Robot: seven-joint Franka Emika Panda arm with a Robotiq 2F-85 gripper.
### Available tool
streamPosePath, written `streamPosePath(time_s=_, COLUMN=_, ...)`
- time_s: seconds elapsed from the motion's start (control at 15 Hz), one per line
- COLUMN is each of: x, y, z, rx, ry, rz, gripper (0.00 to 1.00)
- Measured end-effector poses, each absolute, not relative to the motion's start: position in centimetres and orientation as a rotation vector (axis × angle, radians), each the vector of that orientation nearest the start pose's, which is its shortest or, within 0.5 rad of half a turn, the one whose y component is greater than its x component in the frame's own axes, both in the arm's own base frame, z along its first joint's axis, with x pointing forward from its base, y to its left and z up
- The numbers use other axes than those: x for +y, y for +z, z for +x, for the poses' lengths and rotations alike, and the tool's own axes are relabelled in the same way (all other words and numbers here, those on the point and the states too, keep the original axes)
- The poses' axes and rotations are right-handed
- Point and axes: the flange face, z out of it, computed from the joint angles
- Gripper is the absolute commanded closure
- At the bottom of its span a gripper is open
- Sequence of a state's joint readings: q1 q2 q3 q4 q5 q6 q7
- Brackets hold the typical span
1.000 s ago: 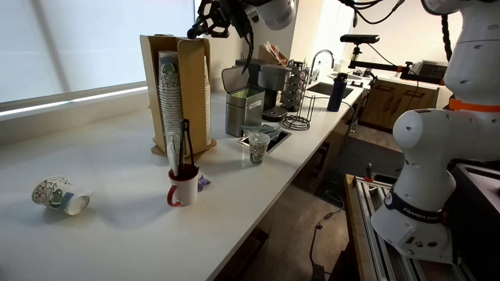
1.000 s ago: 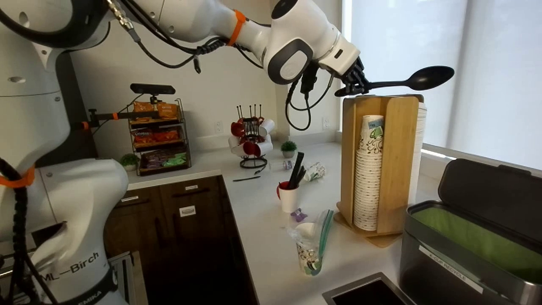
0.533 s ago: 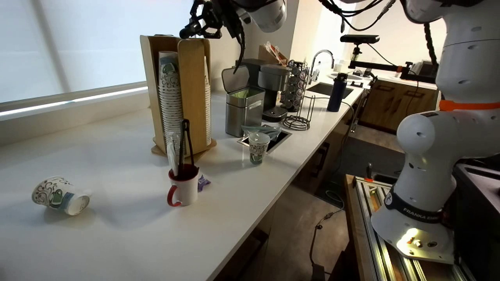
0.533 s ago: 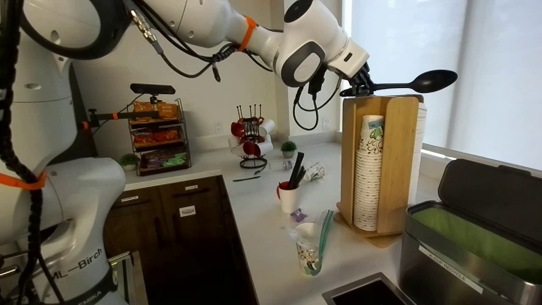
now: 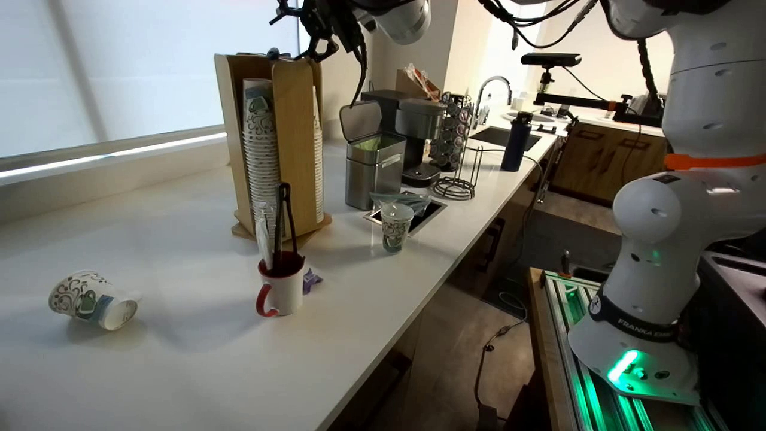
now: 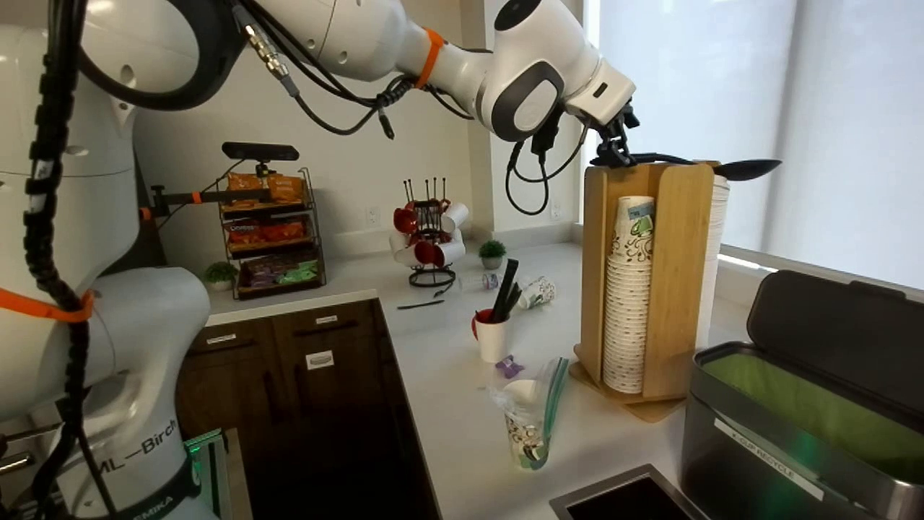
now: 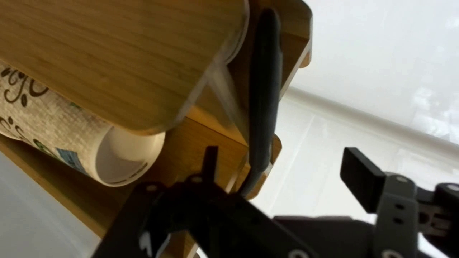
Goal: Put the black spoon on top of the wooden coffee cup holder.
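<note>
In an exterior view I look down along the tabletop (image 5: 179, 371), the sink (image 5: 494, 136) far off, the arm (image 5: 646, 269) at right. In an exterior view I face a far snack rack (image 6: 280, 289), the arm at left. Both exterior views share the wooden cup holder (image 5: 293, 143) and red-handled mug (image 5: 286, 296), from roughly opposite directions. My wrist view looks past the pincer (image 7: 282, 161), very near the holder's top.

White counter (image 5: 209, 371), wooden cup holder (image 5: 294, 143), mug (image 5: 286, 292), cup (image 5: 90, 299) on its side
</note>
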State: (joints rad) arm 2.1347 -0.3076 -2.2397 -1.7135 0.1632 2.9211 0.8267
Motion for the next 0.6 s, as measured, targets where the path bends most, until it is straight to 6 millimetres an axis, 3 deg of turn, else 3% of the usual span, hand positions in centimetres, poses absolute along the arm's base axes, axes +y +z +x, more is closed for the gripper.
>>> streamPosePath(time_s=0.27, x=-14.5, y=60.8, z=65.1, rx=1.279, ry=-1.069, rz=-1.867, gripper=0.00)
streamPosePath(time_s=0.6, x=-12.6, y=67.0, z=62.4, rx=1.107, ry=-1.215, rz=-2.004, gripper=0.00)
